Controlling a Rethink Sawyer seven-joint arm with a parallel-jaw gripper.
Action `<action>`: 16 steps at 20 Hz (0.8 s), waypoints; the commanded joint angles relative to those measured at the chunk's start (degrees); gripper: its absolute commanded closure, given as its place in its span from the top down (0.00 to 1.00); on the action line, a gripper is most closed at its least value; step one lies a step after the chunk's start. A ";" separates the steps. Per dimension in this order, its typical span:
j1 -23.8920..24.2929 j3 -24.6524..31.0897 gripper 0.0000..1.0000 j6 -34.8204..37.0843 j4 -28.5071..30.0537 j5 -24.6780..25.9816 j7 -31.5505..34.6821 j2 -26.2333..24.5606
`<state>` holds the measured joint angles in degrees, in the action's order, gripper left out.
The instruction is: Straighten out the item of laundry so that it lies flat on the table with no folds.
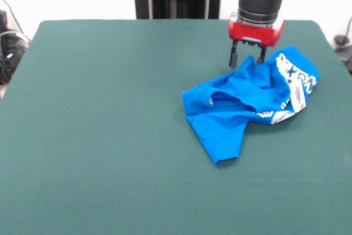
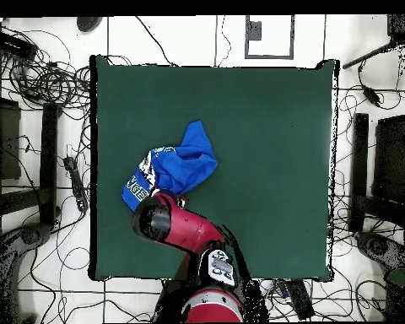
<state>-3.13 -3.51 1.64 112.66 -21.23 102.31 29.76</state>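
One blue T-shirt (image 1: 242, 103) lay crumpled on the green bench (image 1: 99, 125), with most of its cloth spread to the left of and below the gripper (image 1: 247, 59) in the front view. A plain blue sleeve or corner reached farthest from the gripper, down toward the near left. Directly under the gripper the cloth rose into a small peak, and the two dark fingers (image 1: 233, 56) stood apart with that peak between them; whether they touched the cloth could not be told. To the right of the gripper the shirt's folded-over edge showed its white print. In the overhead view the red arm (image 2: 185, 229) covered the gripper, and the shirt (image 2: 176, 169) lay bunched just beyond the arm's end, its printed edge toward the bench's (image 2: 256, 126) left side.
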 commanded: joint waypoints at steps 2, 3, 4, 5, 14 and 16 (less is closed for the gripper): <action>1.32 3.10 1.00 -3.60 2.03 -0.71 13.94 -1.14; 1.28 3.01 1.00 -3.48 1.96 -0.75 13.88 -1.13; 1.32 3.04 1.00 -3.45 1.78 -0.80 13.83 -1.31; 1.16 3.03 1.00 -3.40 1.64 -0.93 13.89 -1.43; -0.34 2.42 0.00 -5.07 2.31 -1.73 15.31 -1.54; -0.08 2.67 0.00 -3.86 2.23 -1.97 14.94 -1.37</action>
<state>-2.07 -3.51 0.31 112.65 -21.23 102.31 30.00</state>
